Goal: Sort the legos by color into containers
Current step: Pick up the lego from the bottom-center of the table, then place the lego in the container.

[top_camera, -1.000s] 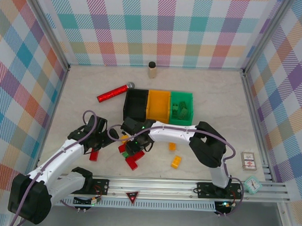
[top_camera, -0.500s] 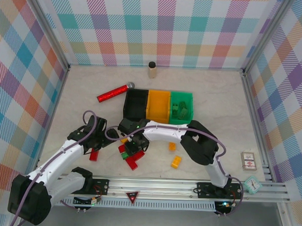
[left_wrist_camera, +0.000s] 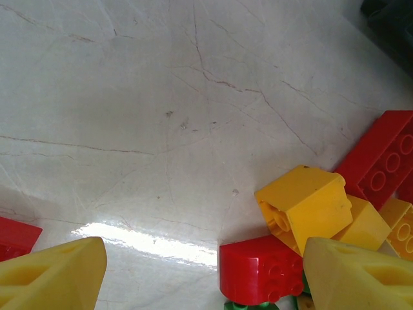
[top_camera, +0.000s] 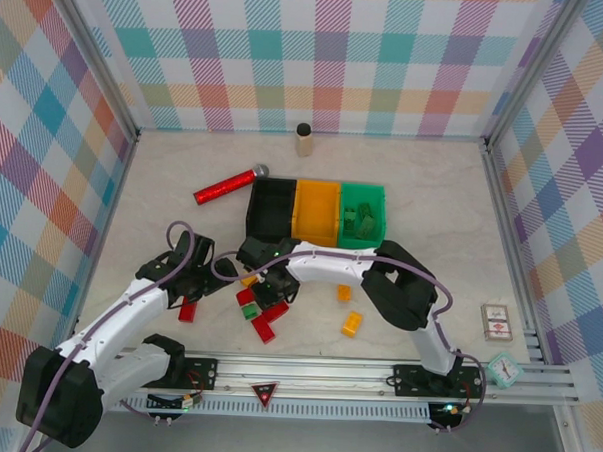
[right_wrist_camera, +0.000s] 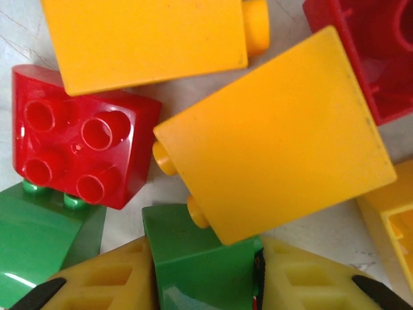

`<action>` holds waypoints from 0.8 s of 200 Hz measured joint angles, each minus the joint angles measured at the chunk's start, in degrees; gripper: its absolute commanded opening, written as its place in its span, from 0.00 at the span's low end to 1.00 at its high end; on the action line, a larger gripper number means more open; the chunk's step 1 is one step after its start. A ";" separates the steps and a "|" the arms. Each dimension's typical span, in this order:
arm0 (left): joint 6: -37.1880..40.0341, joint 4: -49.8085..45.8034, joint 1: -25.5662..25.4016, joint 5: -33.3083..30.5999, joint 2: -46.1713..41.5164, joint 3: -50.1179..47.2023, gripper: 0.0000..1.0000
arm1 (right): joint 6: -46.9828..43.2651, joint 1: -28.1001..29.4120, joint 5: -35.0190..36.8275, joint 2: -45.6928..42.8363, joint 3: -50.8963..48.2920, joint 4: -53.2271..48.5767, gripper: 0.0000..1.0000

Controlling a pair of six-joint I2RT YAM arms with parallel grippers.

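- Nearest, loose red and yellow-orange studded plastic bricks are lying on the pale marbled desk, in front of the row of three joined plastic bins, so I judge most of the sorting is waiting.
- Front-left of the bins, the left fingers are hanging wide apart, holding nothing.
- Just in front of the black bin, the right fingers are pinching a small green plastic brick. A smooth face is showing, so I cannot tell its long axis or where its studs are pointing.
- Farthest, the row is running left to right, openings facing up. The green bin is holding several green bricks, while the orange bin and the black one are looking empty.
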 measured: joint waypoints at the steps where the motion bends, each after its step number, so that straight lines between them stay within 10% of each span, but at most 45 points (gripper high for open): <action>1: 0.04 0.02 0.00 -0.02 0.00 0.00 0.80 | 0.00 0.00 0.09 -0.09 -0.11 -0.02 0.36; 86: 5.11 0.28 0.00 7.69 -0.24 0.00 0.80 | 0.13 -18.27 0.74 -24.94 -8.48 2.25 0.37; 160: 6.51 -0.70 -6.36 12.44 2.01 1.01 0.78 | -0.37 -38.77 1.81 -22.45 -10.19 2.95 0.41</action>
